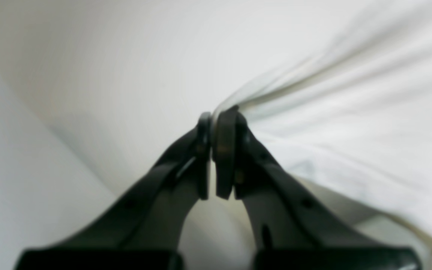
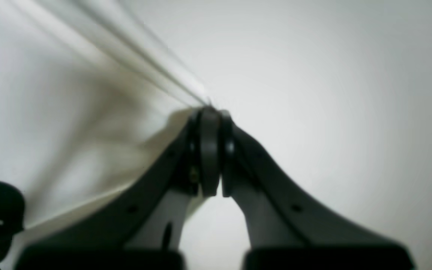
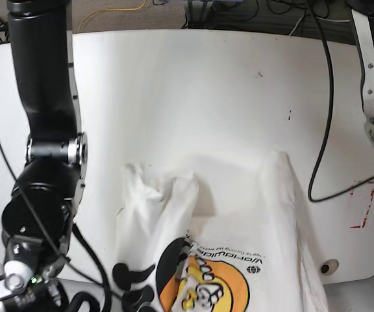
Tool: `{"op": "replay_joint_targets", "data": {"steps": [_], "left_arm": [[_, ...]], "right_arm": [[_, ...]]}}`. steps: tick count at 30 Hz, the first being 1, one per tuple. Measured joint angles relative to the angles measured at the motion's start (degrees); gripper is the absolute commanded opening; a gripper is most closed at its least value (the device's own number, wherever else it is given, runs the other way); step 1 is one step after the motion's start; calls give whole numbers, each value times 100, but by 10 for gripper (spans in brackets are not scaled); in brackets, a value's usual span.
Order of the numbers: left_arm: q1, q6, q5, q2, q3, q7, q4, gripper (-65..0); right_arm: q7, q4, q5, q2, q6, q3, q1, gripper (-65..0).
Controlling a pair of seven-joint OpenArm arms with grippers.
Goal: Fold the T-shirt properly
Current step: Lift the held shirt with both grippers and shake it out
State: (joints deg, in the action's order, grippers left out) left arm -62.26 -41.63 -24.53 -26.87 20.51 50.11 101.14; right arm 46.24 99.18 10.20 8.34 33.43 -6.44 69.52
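T-shirt (image 3: 239, 234) is held up in the air w/ its orange print showing toward the table's (image 3: 193, 91) 6 o'clock edge, no neat fold showing yet, while left gripper (image 1: 213, 123) and right gripper (image 2: 209, 112) are each pinching its cloth taut.

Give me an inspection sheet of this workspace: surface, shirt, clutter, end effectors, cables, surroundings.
Surface: white table, a few small dark specks, red markings near its right edge in the base view.
Job's things: T-shirt lifted and stretched, yellow-orange print with lettering showing low down.
Clutter: nothing seen.
End effectors: left end effector shut on a bunched fold of the shirt; right end effector shut on taut cloth.
Cables: black cable hangs over the table; a yellow one lies on the floor beyond.
Surroundings: floor and more cables behind the table.
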Motion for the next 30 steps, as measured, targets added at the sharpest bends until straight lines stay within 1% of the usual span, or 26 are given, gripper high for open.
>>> {"op": "replay_joint_targets", "data": {"steps": [3, 4, 8, 11, 14, 16, 18, 23, 30], "left_arm": [[-291, 24, -70, 17, -85, -219, -125, -646], [-343, 22, -61, 15, -118, -205, -177, -646], [-420, 22, 116, -28, -166, -188, -308, -647], [-627, 20, 275, -13, -313, -256, -448, -647], [-682, 17, 170, 39, -433, -328, -457, -647], [-682, 13, 155, 22, -439, -323, -457, -647], [-682, 15, 177, 9, -444, -323, -463, -647], [-595, 17, 175, 11, -538, -356, -398, -647], [-529, 17, 223, 155, -592, -361, -404, -647]], "right_arm": [[-166, -136, 59, 24, -127, 39, 348, -650], [-166, -181, 70, 24, -149, 46, 420, -650], [-168, -306, 48, -4, -129, 31, 535, -650], [-195, -501, 57, 9, -118, 0, 636, -650], [26, -584, 144, 42, -103, 2, 647, -650], [15, -588, 153, 74, -105, 15, 660, -650], [-109, -588, 136, 103, -107, 48, 667, -650], [-103, -592, 164, 101, -111, 61, 645, -650], [-55, -621, 234, 103, -144, 79, 334, -650]]}}
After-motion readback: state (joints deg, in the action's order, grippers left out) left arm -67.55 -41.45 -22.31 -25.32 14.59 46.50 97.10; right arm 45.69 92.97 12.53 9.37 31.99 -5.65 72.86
